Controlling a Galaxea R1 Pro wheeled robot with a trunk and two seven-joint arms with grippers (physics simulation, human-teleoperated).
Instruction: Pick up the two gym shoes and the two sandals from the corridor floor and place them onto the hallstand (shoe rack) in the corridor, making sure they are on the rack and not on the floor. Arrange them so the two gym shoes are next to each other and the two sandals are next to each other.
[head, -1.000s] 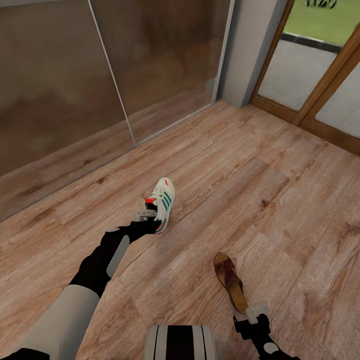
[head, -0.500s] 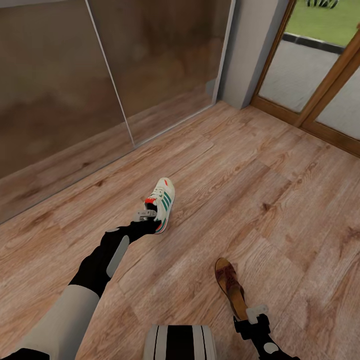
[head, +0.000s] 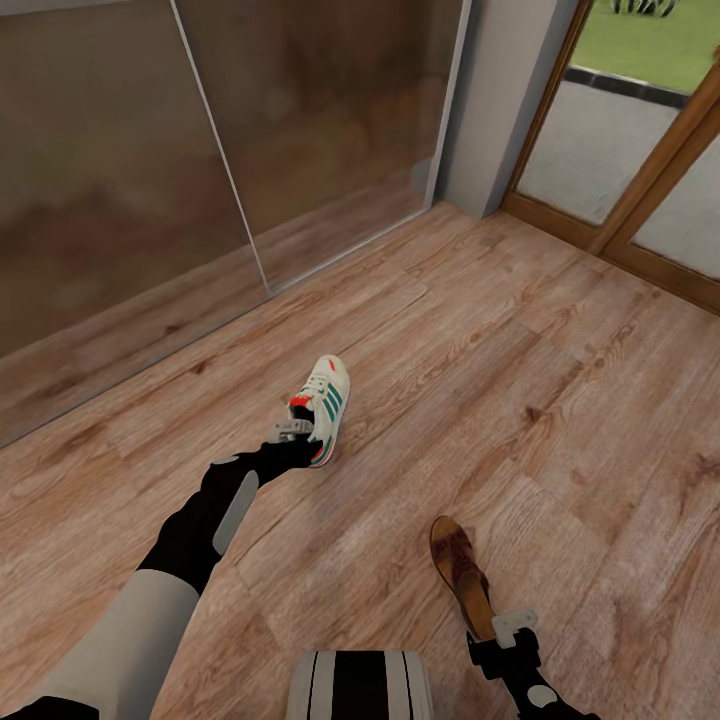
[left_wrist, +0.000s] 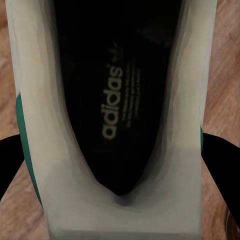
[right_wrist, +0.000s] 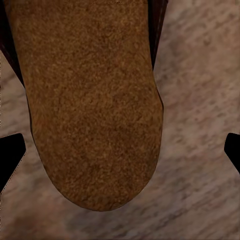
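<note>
My left gripper is shut on the heel of one cream-white gym shoe with green stripes. The shoe's toe points away from me over the wood floor. In the left wrist view its dark inside sits between my two black fingers. One brown sandal lies flat on the floor at the lower right. My right gripper stands open just behind its heel. The tan footbed lies between the wide-apart fingertips. The other gym shoe, the other sandal and the hallstand are out of view.
Dark mirrored wardrobe doors run along the left and back. A grey wall corner and a wood-framed glass door close the far right. My trunk shows at the bottom edge.
The whole view shifted slightly, and the sandal and floor sit a little lower in the picture. The gym shoe kept its place with my left gripper. The right gripper stays behind the sandal's heel.
</note>
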